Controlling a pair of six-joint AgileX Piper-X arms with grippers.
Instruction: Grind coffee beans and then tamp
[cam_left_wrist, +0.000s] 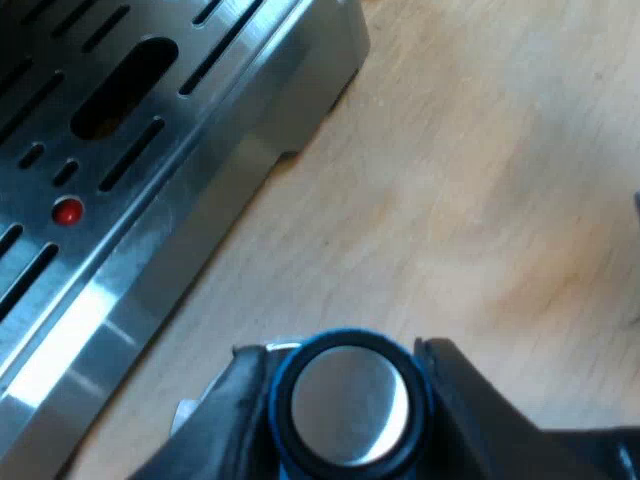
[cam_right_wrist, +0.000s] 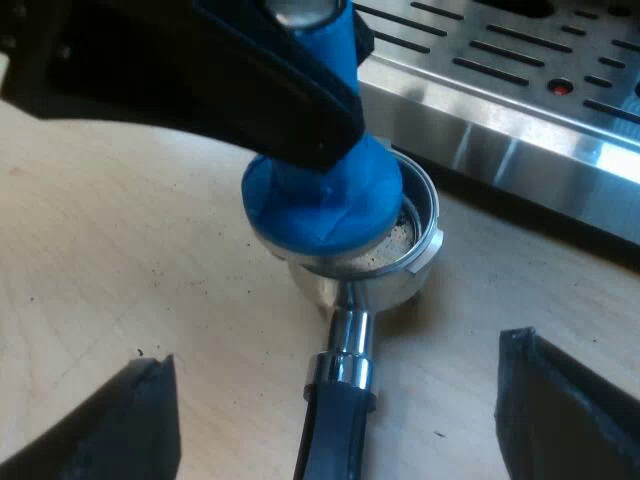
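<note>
My left gripper (cam_left_wrist: 345, 400) is shut on the blue tamper (cam_left_wrist: 350, 395), whose round metal top faces the camera. From the right wrist view, the other arm's gripper (cam_right_wrist: 240, 80) holds the blue tamper (cam_right_wrist: 320, 200) tilted, with its base partly over the basket of the metal holder (cam_right_wrist: 428, 215). Pale ground coffee (cam_right_wrist: 395, 240) shows beside the tamper's base. The holder lies on the wooden table, and its dark handle (cam_right_wrist: 335, 440) runs between the fingers of my right gripper (cam_right_wrist: 335, 415). That gripper is open, with its fingers well clear of the handle.
The espresso machine's steel drip tray (cam_left_wrist: 130, 260) with slotted grille and a small red float (cam_left_wrist: 67, 212) lies close by; the same drip tray (cam_right_wrist: 520, 120) is just beyond the holder. Bare wooden table (cam_left_wrist: 480, 200) surrounds both.
</note>
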